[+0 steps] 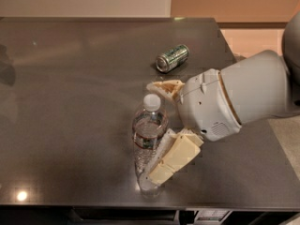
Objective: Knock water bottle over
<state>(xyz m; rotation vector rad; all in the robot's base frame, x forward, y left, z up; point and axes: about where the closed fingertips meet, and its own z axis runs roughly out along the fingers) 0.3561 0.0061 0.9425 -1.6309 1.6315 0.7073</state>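
Note:
The water bottle (pixel 148 142) is clear ribbed plastic with a white cap and stands upright near the front edge of the dark table (pixel 70 102). My gripper (pixel 152 131) is open, reaching in from the right. Its lower cream finger (pixel 174 158) is in front of the bottle's lower right side. Its upper finger (pixel 165 87) sits just behind and to the right of the cap. The white wrist housing (pixel 220 102) is right of the bottle.
A small green-and-silver can (pixel 172 58) lies on its side behind the gripper. The table's front edge (pixel 93 204) runs just below the bottle's base, and its right edge is under my arm.

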